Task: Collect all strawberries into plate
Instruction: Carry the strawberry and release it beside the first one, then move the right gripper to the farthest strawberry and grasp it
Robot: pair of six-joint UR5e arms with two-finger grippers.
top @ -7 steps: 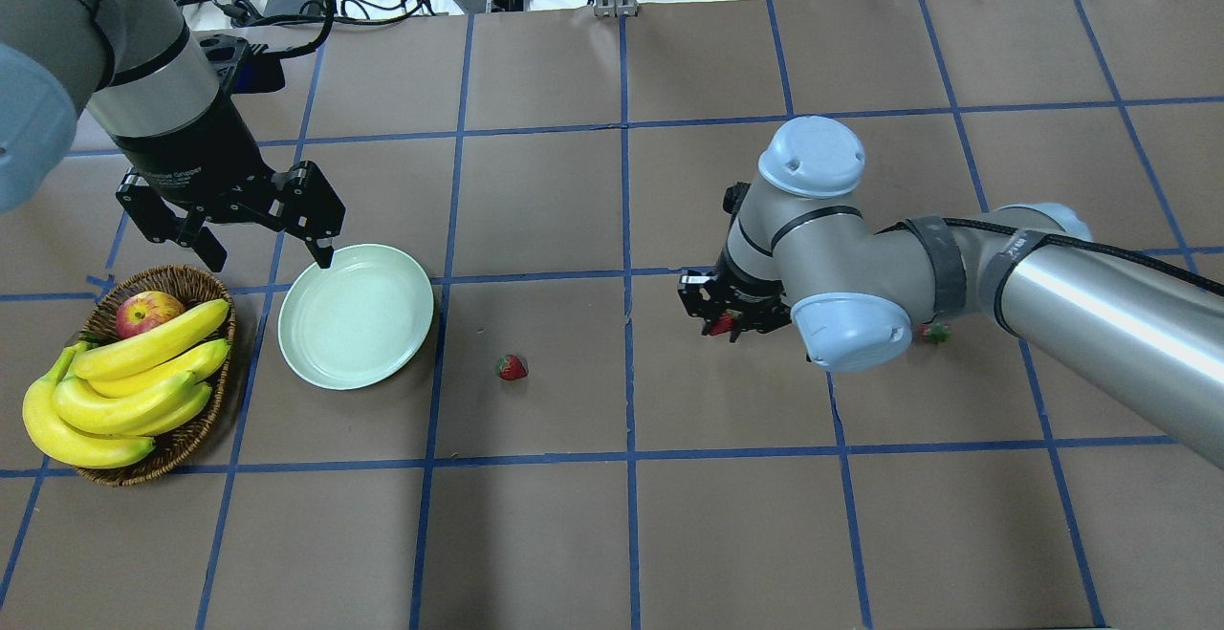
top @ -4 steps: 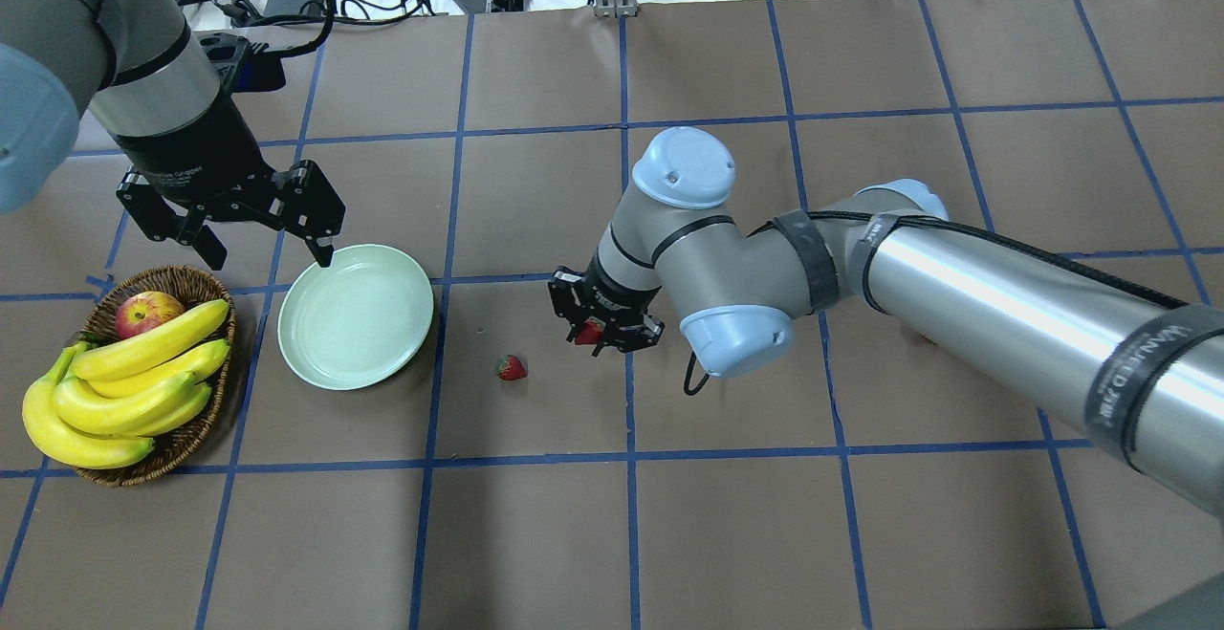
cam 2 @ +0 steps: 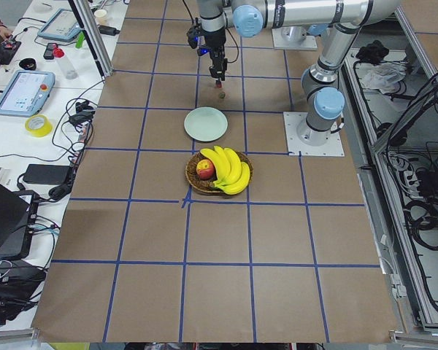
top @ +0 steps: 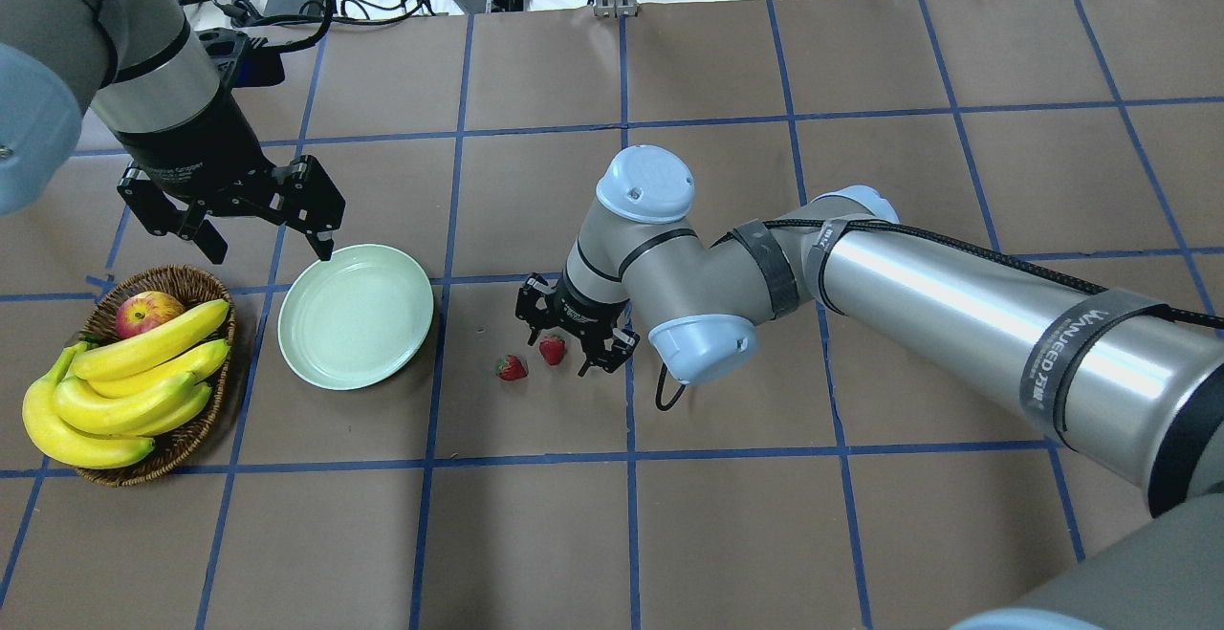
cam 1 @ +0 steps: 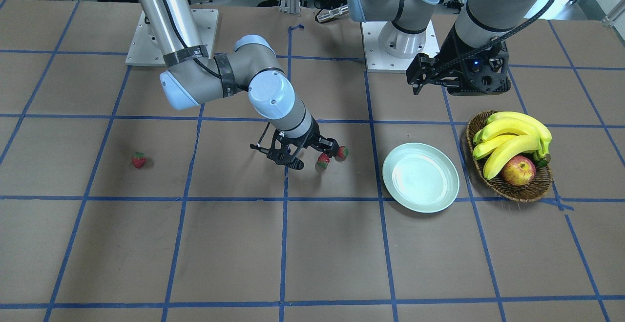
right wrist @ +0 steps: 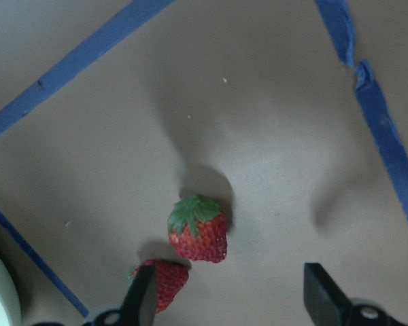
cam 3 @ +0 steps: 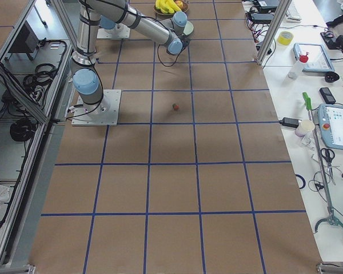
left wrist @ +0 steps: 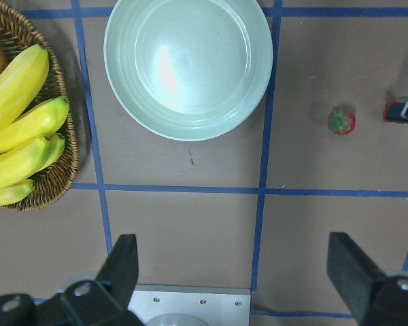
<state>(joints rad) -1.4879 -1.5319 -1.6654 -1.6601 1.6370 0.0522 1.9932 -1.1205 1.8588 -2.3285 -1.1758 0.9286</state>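
The left gripper [top: 270, 249] hangs open and empty over the rim of the plate [top: 356, 316]. Right of the plate lie the first strawberry [top: 512, 367] and the second strawberry [top: 552, 350], this one between the spread, empty jaws of the right gripper [top: 566, 348]. The third strawberry [cam 1: 138, 160] lies well beyond. Light, soft fruit, I think: pinch gently across the red body.

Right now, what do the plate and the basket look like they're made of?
Plate: likely glazed ceramic or hard plastic, glossy, given the bright glare patch on it. Basket: woven wicker, matte brown; braided strands show along its rim.
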